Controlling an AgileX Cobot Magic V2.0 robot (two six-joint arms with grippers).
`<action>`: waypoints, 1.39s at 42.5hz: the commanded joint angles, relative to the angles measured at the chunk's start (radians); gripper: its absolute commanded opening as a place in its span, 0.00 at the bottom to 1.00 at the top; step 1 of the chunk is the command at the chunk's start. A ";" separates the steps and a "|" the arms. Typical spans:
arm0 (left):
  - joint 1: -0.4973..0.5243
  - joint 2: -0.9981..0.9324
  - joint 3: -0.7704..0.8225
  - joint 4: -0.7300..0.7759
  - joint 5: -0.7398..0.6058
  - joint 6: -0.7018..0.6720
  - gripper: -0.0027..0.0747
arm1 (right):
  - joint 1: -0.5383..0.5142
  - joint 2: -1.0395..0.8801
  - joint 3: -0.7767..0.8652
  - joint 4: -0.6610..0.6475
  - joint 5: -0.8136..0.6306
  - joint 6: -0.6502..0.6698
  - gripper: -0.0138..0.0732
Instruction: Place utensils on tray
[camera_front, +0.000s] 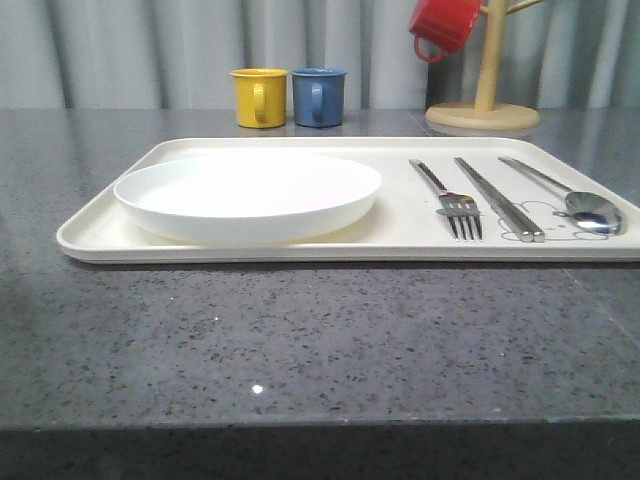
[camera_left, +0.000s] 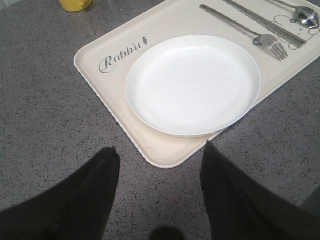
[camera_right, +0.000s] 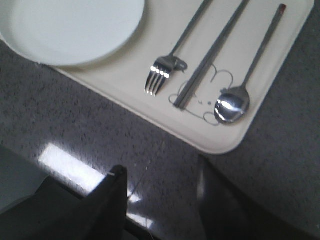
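Front view: yellow mug (camera_front: 259, 97) and blue mug (camera_front: 319, 96) stand side by side on the dark speckled counter (camera_front: 300, 340) behind the tray (camera_front: 100, 225). Red mug (camera_front: 444, 25) hangs on a wooden mug tree (camera_front: 485, 85) at back right. Nothing stands between camera and tray. On the tray: white plate (camera_front: 248, 195) on the left half, then fork (camera_front: 450, 200), chopsticks (camera_front: 500, 200) and spoon (camera_front: 575, 198) lying parallel on the right half, handles pointing away from the camera, apart from each other.

Left wrist view: left gripper (camera_left: 160, 165) hangs above the counter, just off the tray's near corner. Fingers (camera_left: 95, 180) are partly open, nothing between them. The plate sits just past the fingertips, overlapping the tray's rim on one side. "Rabbit" lettering (camera_left: 122, 55) is printed beside the plate. Fork, chopsticks and spoon lie well beyond the plate. A bit of the yellow mug shows at the frame edge.

Right wrist view: right gripper (camera_right: 160, 175) is tilted over bare counter, near the tray's rim. Fingers (camera_right: 112, 187) are spread, holding nothing. Fork tines, chopstick tips and spoon bowl point toward the gripper, near it but not touching. Chopsticks and spoon lie over the line-drawn rabbit (camera_right: 210, 95). Plate edge is off to the side.
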 joint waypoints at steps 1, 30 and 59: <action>-0.008 -0.002 -0.026 0.001 -0.068 -0.010 0.50 | -0.003 -0.117 0.026 -0.040 0.003 0.000 0.55; -0.008 -0.002 -0.026 0.001 -0.073 -0.010 0.42 | -0.008 -0.422 0.183 -0.094 -0.017 0.100 0.46; -0.008 -0.002 -0.026 0.001 -0.067 -0.010 0.01 | -0.008 -0.422 0.183 -0.071 -0.048 0.100 0.08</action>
